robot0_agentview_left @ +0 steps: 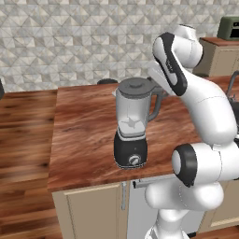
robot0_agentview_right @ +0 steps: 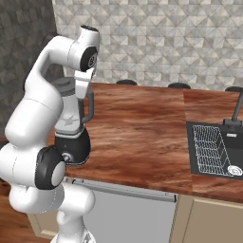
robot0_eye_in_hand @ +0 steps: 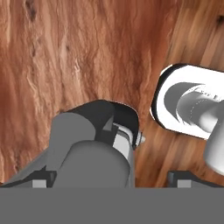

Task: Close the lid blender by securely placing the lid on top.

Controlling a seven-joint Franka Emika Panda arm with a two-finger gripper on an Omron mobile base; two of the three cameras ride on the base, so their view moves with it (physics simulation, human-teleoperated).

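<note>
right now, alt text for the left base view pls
A clear-jar blender on a black base stands near the front of a wooden counter, its dark grey lid on the jar's rim. The robot's white arm rises at right, bending behind the jar.

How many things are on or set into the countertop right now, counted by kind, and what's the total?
Blender, with lid on its jar: 1
Faucet at the sink: 1
Sink with wire rack: 1
Total: 3
</note>
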